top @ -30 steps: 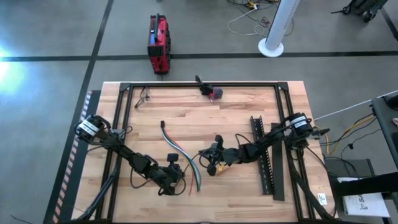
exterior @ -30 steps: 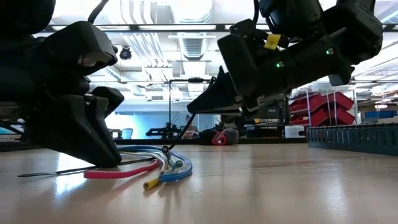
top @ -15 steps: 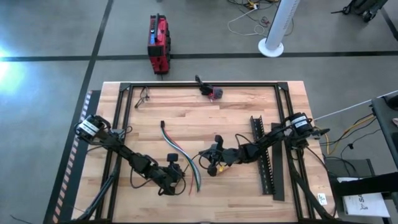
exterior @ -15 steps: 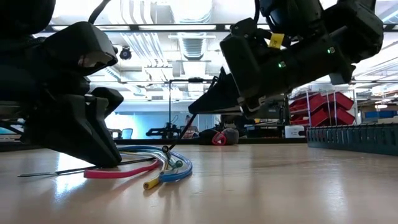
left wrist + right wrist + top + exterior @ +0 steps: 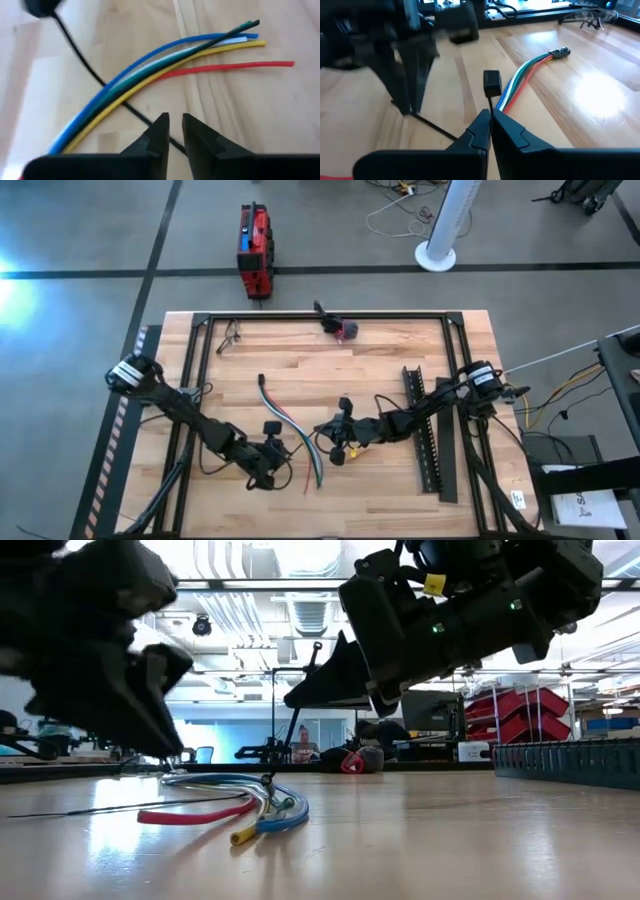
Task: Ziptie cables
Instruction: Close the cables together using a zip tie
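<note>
The cables (image 5: 290, 430) are several thin wires in blue, white, green, yellow and red. They lie in a curved bundle mid-table, also seen in the low view (image 5: 255, 808) and the left wrist view (image 5: 150, 70). A thin black zip tie (image 5: 95, 75) runs under them. My left gripper (image 5: 173, 122) hovers just above the tie's tail on the bundle's near-left side, fingers a narrow gap apart. My right gripper (image 5: 490, 116) is on the bundle's right side, shut on the zip tie below its square head (image 5: 492, 82). My right gripper pinches the zip tie's strip (image 5: 490, 106) between its two fingertips, a short way below the head. The fingers come roughly level from the table's right. The head end stands up off the table (image 5: 317, 648), and the strip runs down to the cables (image 5: 266, 780).
A long black toothed rack (image 5: 420, 435) lies along the right side beside the right arm. A small dark and red object (image 5: 340, 328) sits at the far edge, and a pair of safety glasses lies far left. Black frame rails (image 5: 195, 380) border the table. A red box (image 5: 255, 248) stands on the floor.
My left gripper has lifted off the table by the cables; it shows blurred. My right gripper has shifted a little up and toward the cables, carrying the zip tie's head end higher. The cables have stayed in place.
</note>
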`<state>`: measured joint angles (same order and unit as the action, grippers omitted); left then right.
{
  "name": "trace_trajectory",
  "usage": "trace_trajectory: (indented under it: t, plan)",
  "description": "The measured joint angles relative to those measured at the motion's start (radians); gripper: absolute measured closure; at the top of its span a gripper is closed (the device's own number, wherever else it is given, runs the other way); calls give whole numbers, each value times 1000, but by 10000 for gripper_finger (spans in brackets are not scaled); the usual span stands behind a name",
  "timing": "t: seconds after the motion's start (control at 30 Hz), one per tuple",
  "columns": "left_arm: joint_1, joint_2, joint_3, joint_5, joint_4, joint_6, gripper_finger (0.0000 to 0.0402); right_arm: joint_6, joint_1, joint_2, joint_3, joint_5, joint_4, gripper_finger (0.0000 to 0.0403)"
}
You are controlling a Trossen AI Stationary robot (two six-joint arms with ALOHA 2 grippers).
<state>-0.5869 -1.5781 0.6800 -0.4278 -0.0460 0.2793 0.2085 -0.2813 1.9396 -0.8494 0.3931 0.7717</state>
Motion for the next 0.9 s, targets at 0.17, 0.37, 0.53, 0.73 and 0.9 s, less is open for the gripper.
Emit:
trace_trajectory:
  t: [0.17,0.37,0.53,0.73,0.9]
  plan:
    - [12,60,1,-100,-14,-7,313,-15,0,0,0,0,-5,403]
    - [164,28,2,22,-57,-6,261,-26,5,1,0,0,-6,403]
    - [291,-7,2,171,-175,-129,244,-26,5,1,-1,0,-10,403]
    - [350,-54,3,289,-306,-220,250,-26,5,1,-1,0,-13,403]
    - [361,-69,3,289,-319,-243,268,-27,5,1,-1,0,-13,403]
